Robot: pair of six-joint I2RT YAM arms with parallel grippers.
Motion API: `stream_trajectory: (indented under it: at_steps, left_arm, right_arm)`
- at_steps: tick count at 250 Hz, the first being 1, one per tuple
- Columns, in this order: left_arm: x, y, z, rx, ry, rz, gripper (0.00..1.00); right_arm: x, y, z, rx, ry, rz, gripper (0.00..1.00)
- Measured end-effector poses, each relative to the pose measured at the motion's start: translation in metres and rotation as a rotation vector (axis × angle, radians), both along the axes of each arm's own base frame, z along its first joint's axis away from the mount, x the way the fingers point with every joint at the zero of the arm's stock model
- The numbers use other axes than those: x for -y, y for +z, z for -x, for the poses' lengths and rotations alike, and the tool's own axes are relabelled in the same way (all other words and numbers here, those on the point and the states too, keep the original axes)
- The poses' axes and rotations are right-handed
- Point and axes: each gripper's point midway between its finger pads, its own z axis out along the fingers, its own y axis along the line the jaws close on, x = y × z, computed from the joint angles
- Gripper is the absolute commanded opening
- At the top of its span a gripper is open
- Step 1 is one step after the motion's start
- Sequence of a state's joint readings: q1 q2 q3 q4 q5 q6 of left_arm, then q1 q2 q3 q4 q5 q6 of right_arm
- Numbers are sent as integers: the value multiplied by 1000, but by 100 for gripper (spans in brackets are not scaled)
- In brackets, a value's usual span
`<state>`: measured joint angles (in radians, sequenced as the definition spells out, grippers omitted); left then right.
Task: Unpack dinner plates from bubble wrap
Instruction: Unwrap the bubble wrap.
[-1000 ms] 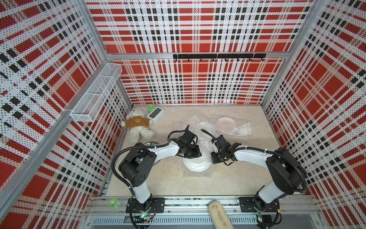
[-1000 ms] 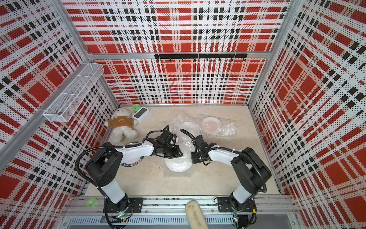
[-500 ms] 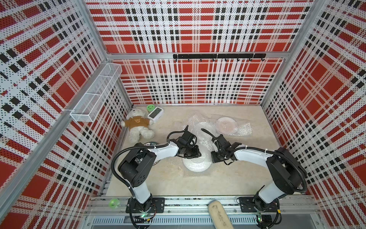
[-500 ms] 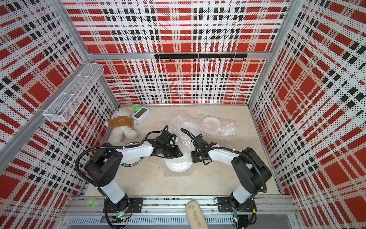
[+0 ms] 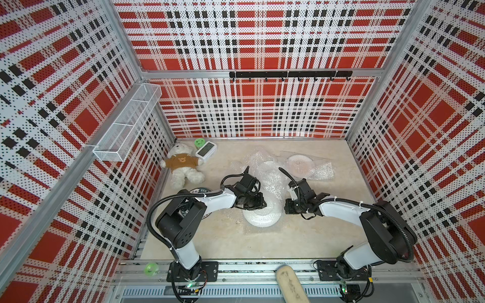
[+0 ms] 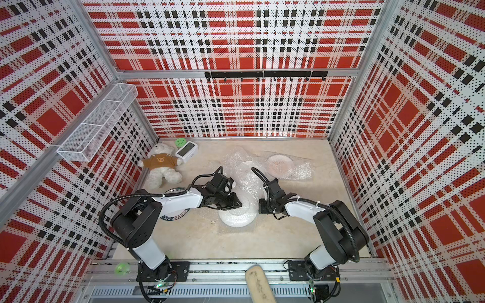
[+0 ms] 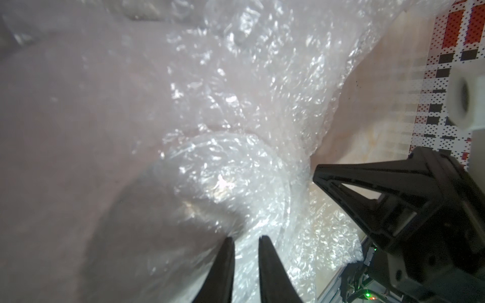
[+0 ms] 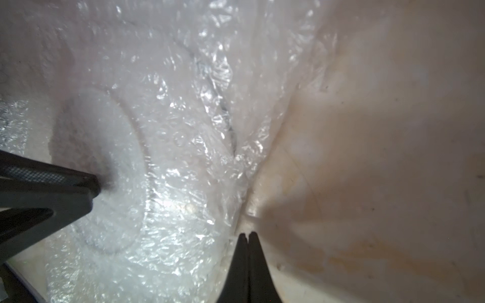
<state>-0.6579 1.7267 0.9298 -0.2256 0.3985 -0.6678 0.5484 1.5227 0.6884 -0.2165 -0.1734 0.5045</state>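
Left fingers (image 7: pixel 225 267) narrower, slim gap over plate (image 5: pixel 258 223) in bubble wrap (image 5: pixel 273 181); right fingers (image 8: pixel 240 265) pressed together

The near part of the counter (image 5: pixel 223 244) lies free for passing. Farther back, crumpled bubble wrap (image 5: pixel 273 181) fills the middle, and a teddy bear (image 5: pixel 183 168) blocks the left rear corner.

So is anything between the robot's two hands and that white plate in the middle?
Yes. Bubble wrap lies over the whole plate. The left hand sits over its middle on the wrap; the right hand, fingers together, is at the wrap's edge on the right side.
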Motion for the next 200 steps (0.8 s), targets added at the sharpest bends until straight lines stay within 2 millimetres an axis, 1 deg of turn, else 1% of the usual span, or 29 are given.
stream_trajectory:
  at_steps: [97, 120, 149, 165, 181, 200]
  left_arm:
    - [-2, -1, 1, 3, 2, -1, 23]
    - [-2, 0, 1, 3, 3, 0, 23]
    - [-2, 0, 1, 3, 3, 0, 23]
    - [-2, 0, 1, 3, 3, 0, 23]
    - [-2, 0, 1, 2, 3, -1, 23]
    - [-2, 0, 1, 3, 3, 0, 23]
  right_arm:
    - [9, -4, -6, -11, -75, -56, 0]
    - [10, 1, -6, 1, -78, -61, 14]
    - [19, 5, -11, 26, -94, -34, 18]
    - [22, 5, -14, 31, -98, -14, 22]
    - [21, 8, -15, 40, -88, -6, 26]
    - [18, 13, -18, 52, -75, -5, 29]
